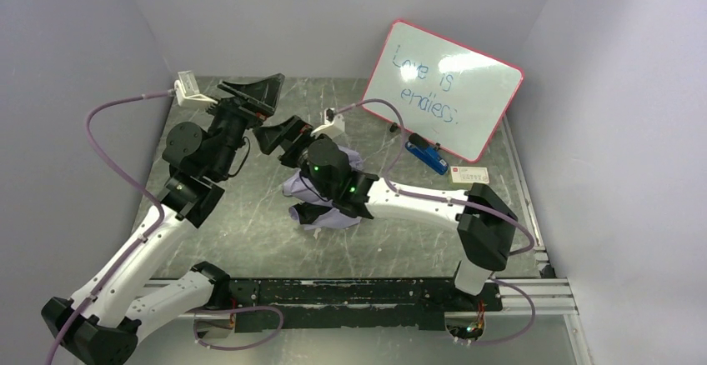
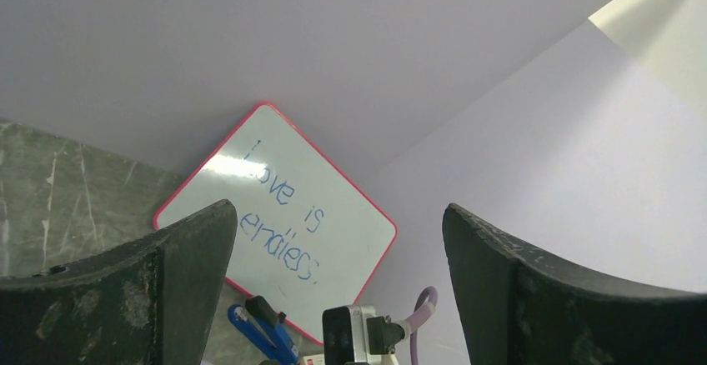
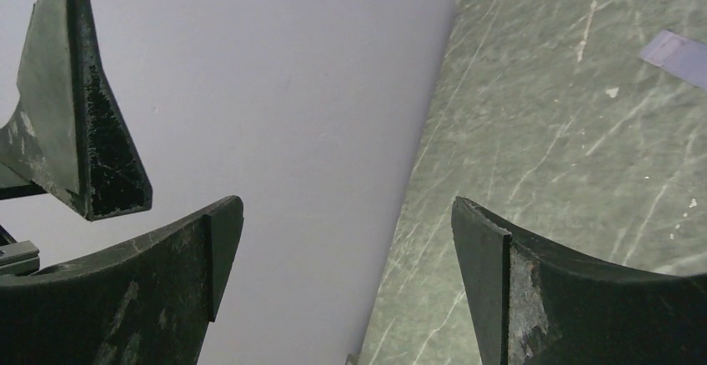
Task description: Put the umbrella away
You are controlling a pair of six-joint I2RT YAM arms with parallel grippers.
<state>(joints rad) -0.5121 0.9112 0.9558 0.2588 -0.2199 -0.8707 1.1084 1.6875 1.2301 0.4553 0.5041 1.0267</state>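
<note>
ROBOT LAB: 2 arms work above a dark stone table (image 1: 250,240). The left pincer (image 1: 253,97) is held up off the table w/ its jaws spread as wide as they go, nothing between them and nothing gripped. The right pincer (image 1: 282,136) sits just beside it, to its right and a bit nearer the arms' bases, jaws likewise fully apart and empty. The tips of the 2 pincers are close but don't touch.

The umbrella (image 1: 327,217), a bunched heap of pale lavender fabric, lies on the table behind the right pincer, under that arm's wrist and partly hidden by it, clear of both sets of jaws. Its handle & shaft can't be made out.

Well to the right of both pincers a red-framed whiteboard (image 1: 446,90) leans vs. the back wall (image 1: 333,15), blue handwriting on it. A blue stapler (image 1: 427,155) lies at its foot, w/ a small white card (image 1: 468,175) just past that.

Left wrist view: whiteboard framed between the open fingers (image 2: 192,248). Right wrist view: bare wall & table between its own fingers, w/ 1 left-pincer finger (image 3: 75,132) at upper left.
</note>
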